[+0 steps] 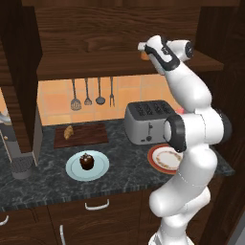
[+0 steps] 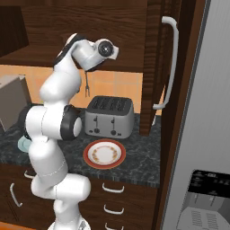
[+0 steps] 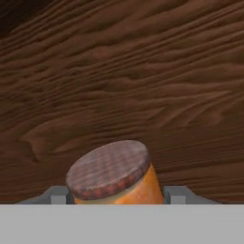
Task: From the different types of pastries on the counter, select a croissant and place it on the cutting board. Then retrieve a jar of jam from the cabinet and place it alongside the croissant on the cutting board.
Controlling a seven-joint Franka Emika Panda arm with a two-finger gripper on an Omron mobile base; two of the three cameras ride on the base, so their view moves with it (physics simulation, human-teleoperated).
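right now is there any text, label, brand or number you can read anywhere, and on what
No readable text in any view.
jar of jam: no label, only a checked pattern on its lid.
toaster: no brand or markings that can be made out.
red-rimmed plate: a ring of decoration, not letters.
dark panel at the lower right of the right base view: faint marks, too small and blurred to read.

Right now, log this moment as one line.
stage: fetching jam | fingers: either side of jam jar, grip unclear | place: cabinet shelf | croissant: on cutting board
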